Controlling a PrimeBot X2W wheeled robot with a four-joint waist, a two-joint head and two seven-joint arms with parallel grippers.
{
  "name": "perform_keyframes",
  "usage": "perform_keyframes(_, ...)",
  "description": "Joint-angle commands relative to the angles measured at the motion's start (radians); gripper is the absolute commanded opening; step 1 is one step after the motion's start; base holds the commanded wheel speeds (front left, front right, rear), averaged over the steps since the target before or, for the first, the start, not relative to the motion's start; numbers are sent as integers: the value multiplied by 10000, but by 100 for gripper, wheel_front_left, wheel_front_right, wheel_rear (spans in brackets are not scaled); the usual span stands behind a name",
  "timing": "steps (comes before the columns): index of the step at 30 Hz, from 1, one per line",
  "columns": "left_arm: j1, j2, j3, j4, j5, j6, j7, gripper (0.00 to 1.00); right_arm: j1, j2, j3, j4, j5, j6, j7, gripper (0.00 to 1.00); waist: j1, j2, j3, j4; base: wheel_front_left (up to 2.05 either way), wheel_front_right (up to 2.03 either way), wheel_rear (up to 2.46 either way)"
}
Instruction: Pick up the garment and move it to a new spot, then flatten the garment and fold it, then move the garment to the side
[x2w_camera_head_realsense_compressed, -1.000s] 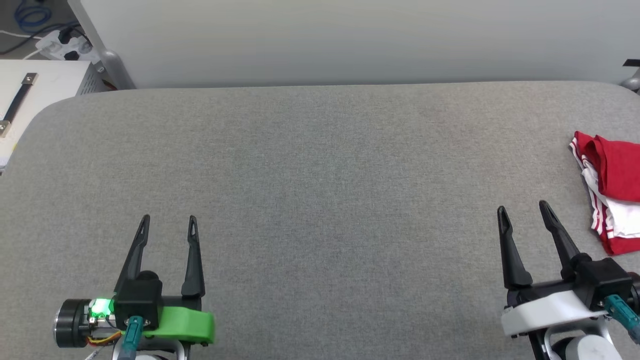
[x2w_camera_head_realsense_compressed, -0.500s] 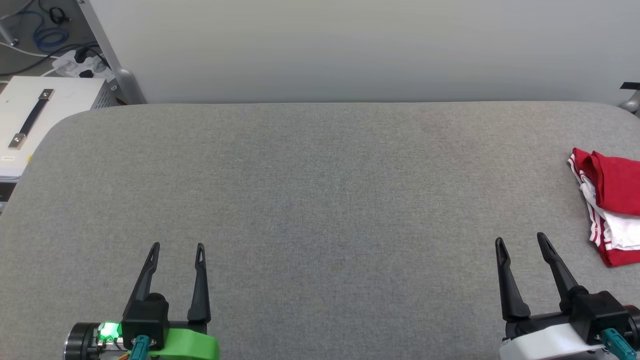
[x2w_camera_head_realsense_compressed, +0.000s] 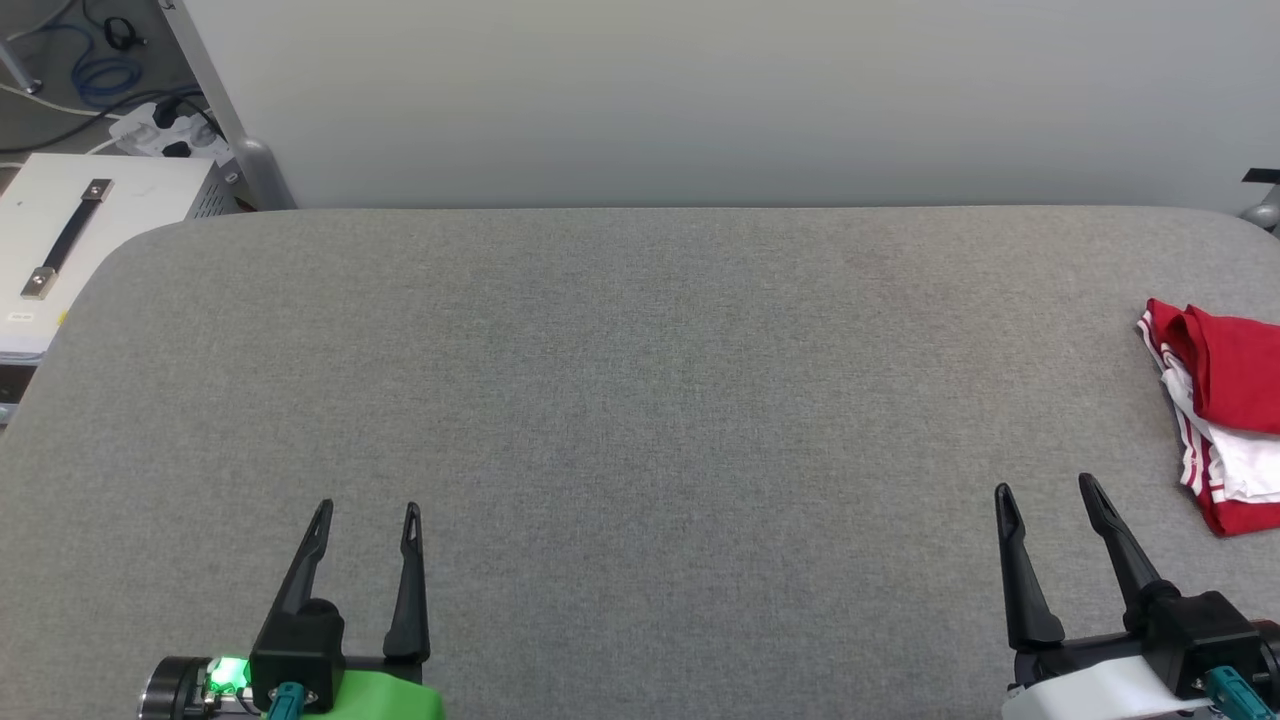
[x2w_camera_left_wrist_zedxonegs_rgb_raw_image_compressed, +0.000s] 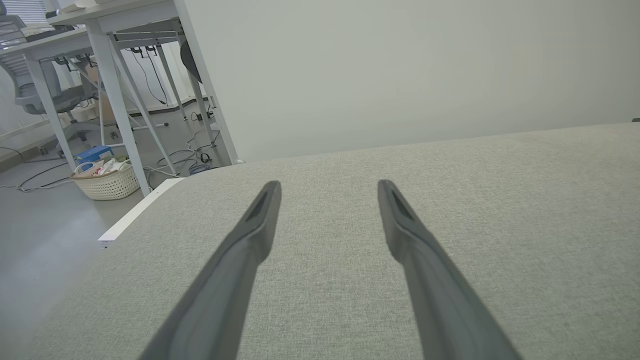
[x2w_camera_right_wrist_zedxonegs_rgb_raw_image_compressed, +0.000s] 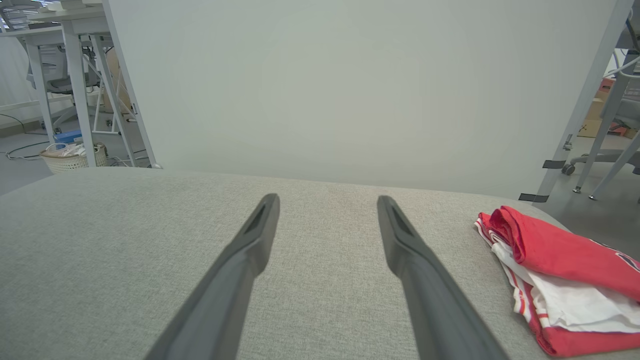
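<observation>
Head view: your right gripper (x2w_camera_head_realsense_compressed: 1045, 486) stands wide and empty — the bundled bright red soft T-shirt (x2w_camera_head_realsense_compressed: 1225, 400) with white sleeves lies ahead to its right on the grey woven tabletop (x2w_camera_head_realsense_compressed: 640, 380). Your left gripper (x2w_camera_head_realsense_compressed: 368, 507), equally wide, is far from it. Left wrist view: tapered dark fingers (x2w_camera_left_wrist_zedxonegs_rgb_raw_image_compressed: 240, 260) over grey weave. Right wrist view: striped trim (x2w_camera_right_wrist_zedxonegs_rgb_raw_image_compressed: 517, 290) faces the fingers.

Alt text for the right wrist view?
Right gripper open and empty above a grey fabric-covered table; a folded red-and-white T-shirt lies untouched to its right, near the table's edge. Pale wall behind.
</observation>
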Motion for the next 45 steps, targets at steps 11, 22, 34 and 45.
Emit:
perform_keyframes(11, -52, -49, 8, -3, 15, -11, 110, 0, -54, -15, 5, 43, -14, 0, 99, 0, 1, 0, -6, -22, 0, 0, 0)
perform_keyframes(22, -164, -134, 83, 3, 46, -61, 332, 0, -178, -4, 13, 120, -49, -1, 324, 0, 1, 0, -22, -76, 0, 0, 0)
perform_keyframes(34, -285, -225, 163, 10, 80, -115, 573, 0, -312, 7, 22, 202, -86, -2, 567, 0, 1, 0, -40, -134, 0, 0, 0)
perform_keyframes(45, -394, -309, 236, 16, 111, -164, 790, 0, -434, 18, 30, 277, -119, -2, 786, 0, 1, 0, -56, -186, 0, 0, 0)
